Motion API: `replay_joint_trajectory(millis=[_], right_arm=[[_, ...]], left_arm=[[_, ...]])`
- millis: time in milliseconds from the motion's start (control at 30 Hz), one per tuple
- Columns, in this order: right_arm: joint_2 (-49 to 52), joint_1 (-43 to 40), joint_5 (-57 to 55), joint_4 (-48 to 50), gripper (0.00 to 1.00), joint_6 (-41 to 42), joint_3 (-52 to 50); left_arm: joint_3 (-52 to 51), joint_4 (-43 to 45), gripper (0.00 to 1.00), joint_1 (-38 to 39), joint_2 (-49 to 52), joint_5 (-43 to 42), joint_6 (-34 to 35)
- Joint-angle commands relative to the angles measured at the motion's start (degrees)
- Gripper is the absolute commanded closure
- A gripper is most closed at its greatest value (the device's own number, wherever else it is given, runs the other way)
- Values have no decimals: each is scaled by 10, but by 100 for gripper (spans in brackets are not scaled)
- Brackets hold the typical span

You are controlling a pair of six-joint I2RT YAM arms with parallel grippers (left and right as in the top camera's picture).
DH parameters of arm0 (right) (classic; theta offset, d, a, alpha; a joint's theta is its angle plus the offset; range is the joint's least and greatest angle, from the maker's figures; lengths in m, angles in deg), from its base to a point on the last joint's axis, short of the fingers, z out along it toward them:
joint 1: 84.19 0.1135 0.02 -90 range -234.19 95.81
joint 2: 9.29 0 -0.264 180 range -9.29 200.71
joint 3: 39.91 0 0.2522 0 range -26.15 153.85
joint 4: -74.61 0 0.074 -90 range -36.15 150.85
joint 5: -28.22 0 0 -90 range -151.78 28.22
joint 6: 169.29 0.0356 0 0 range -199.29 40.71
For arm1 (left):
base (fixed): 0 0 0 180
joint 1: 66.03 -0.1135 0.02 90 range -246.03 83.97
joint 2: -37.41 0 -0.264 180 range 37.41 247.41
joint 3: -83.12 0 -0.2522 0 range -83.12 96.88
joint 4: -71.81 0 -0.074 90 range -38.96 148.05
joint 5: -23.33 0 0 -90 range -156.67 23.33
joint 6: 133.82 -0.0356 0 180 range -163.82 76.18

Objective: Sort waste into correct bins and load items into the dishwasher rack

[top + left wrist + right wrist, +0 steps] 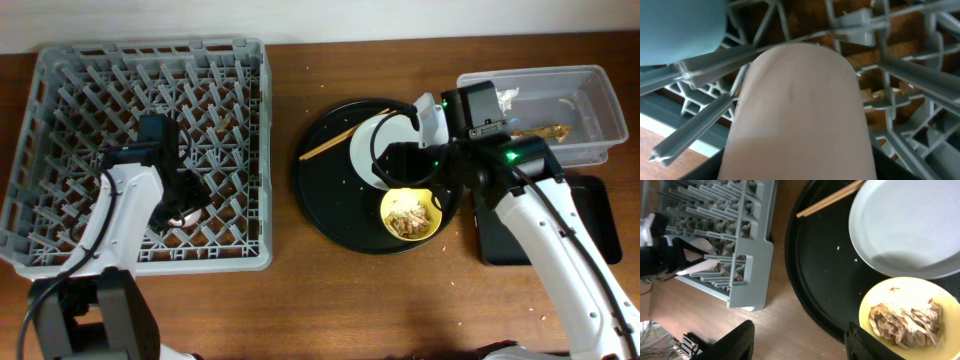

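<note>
My left gripper (183, 203) is down inside the grey dishwasher rack (60, 80), letting go of the small pink cup (797, 110), which fills the left wrist view. The blue cup (675, 30) is in the rack beside it. My right gripper (800, 342) is open and empty, hovering over the round black tray (320, 200). The yellow bowl (410, 215) holds brownish food scraps (905, 322). The pale plate (910, 225) and wooden chopsticks (340, 140) lie on that tray. The napkin (507, 97) and wrapper (545, 131) lie in the clear tub (590, 100).
The shallow black rectangular tray (600, 215) sits in front of the clear tub at the right, partly under my right arm. Bare wooden table (285, 150) separates the rack from the round tray. The rack's upright pegs (910, 75) crowd around the pink cup.
</note>
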Motion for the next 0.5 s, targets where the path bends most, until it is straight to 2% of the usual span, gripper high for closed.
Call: replay_joint_trajectory(millis=[0,33,133,200,267,300,333,467], right_arm=[[-9,3,-18,-15,37,-28,1],[-9,3,-31,-21,36,-27,1],[-1,3,-67,-32,35,-27,1],[15,4,-83,-42,41,-29,-1],[40,26,-104,-41,50,-29,-28],[65,52,-145,-40,51,-29,-48],[107,82,-205,-29,51,-27,-66],[231,108,-221,9,67,-24,-71]], left_arm=[[19,-18,13,-31,-4,-127,6],[57,-60,1,-58,-6,-141,2],[155,-134,1,-68,-10,-159,-49],[207,-155,1,-68,-23,-204,-111],[232,-149,2,-58,-53,-286,-202],[232,-141,2,-46,-72,-362,-277],[232,-141,2,-27,-89,-396,-313],[231,-148,1,18,-93,-396,-315]])
